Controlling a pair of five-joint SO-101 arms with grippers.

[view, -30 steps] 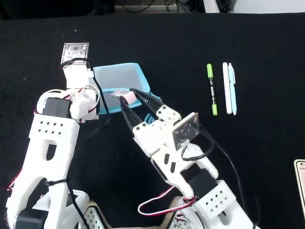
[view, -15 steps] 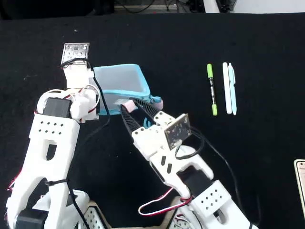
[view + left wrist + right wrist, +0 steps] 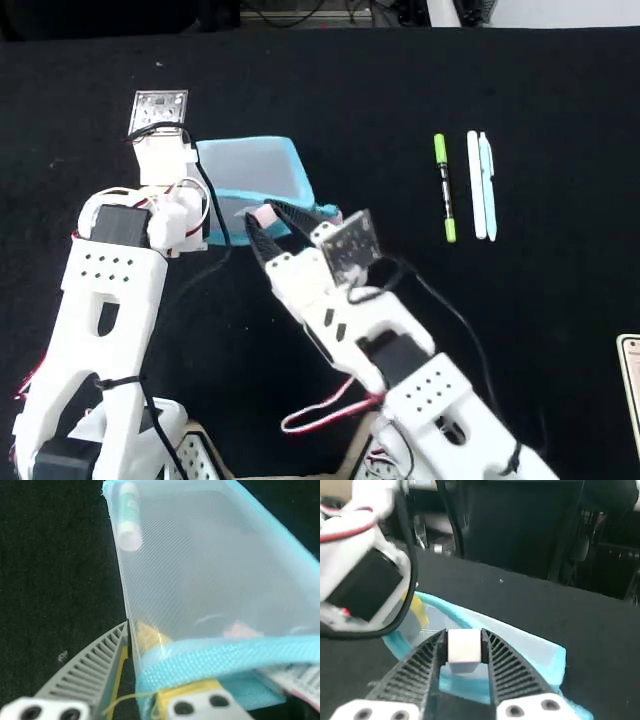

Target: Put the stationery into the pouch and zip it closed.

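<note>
The light blue mesh pouch (image 3: 250,165) lies at the left centre of the black table. My left gripper (image 3: 205,222) is shut on the pouch's zipper edge (image 3: 215,655) at its near left corner, keeping it pinched. A glue stick (image 3: 129,515) lies inside the pouch (image 3: 200,570). My right gripper (image 3: 263,216) is shut on a small pink-white eraser (image 3: 464,650), right at the pouch's near opening (image 3: 470,625). A green pen (image 3: 444,188), a white pen (image 3: 474,185) and a light blue pen (image 3: 487,185) lie side by side to the right.
A card (image 3: 630,370) lies at the table's right edge. Black table stretches between the pouch and the pens. The left arm (image 3: 110,300) stands close to the right arm (image 3: 380,350) at the front.
The right arm's wrist has swung left and nearer to the pouch, with the eraser still held at the pouch's opening. The left arm has not moved.
</note>
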